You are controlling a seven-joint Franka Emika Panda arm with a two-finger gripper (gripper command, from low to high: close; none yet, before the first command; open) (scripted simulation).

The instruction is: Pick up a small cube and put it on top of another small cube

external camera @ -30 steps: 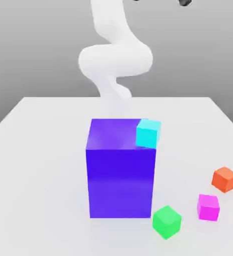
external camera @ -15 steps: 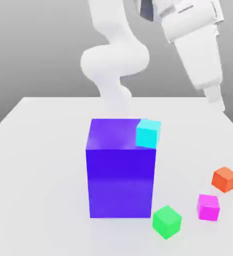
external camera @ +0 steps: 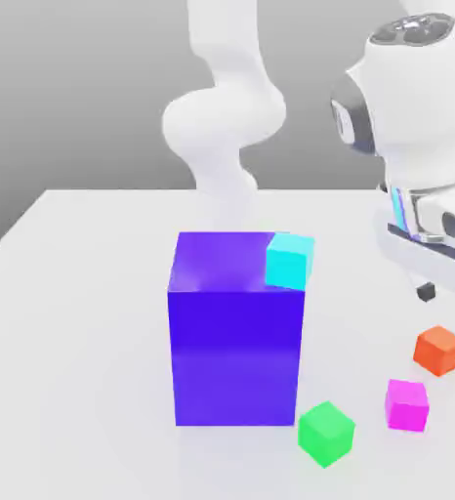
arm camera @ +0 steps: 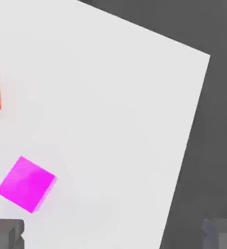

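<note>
So my pincer was spread wide, nothing in it. In the exterior view, the small magenta cube sat on the table around six o'clock from the visible fingertip, with the orange cube at one o'clock from it.

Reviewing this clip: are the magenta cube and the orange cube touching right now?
Apart. The exterior view shows bare tabletop between the magenta cube and the orange cube; the hand view also shows a wide pale gap.

No readable text, labels, brands, numbers or signs.
</note>
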